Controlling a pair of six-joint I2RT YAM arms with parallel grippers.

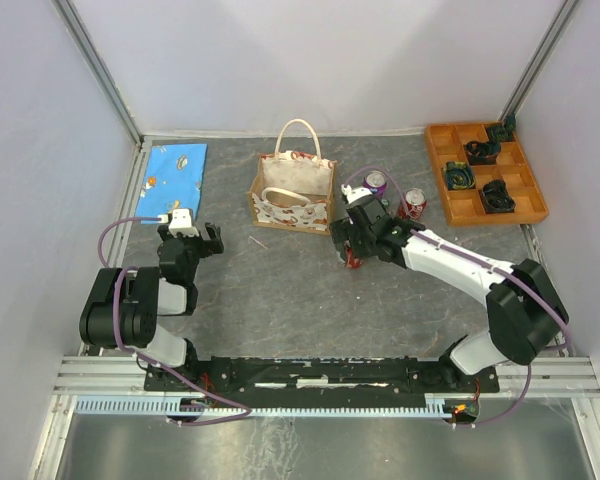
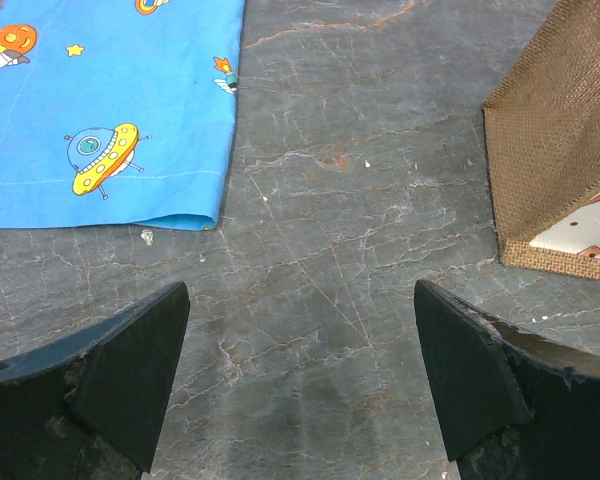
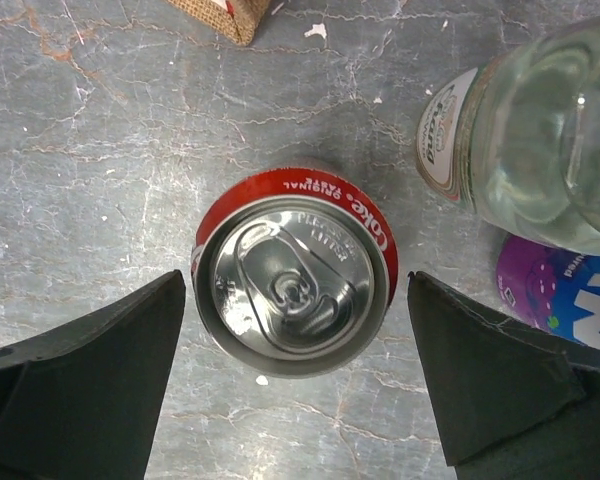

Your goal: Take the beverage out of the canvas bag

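Beneath your right gripper, jaws spread wide and holding nothing, a red cola can stands upright on the table, outside the canvas bag, near its right side. Lift straight up so neither finger tips it.

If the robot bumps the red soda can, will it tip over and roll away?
Probably not from a light bump: the red can stands upright on the flat table. Its top looks unopened, so it is likely full and fairly heavy. If knocked flat, its round sides would probably roll.
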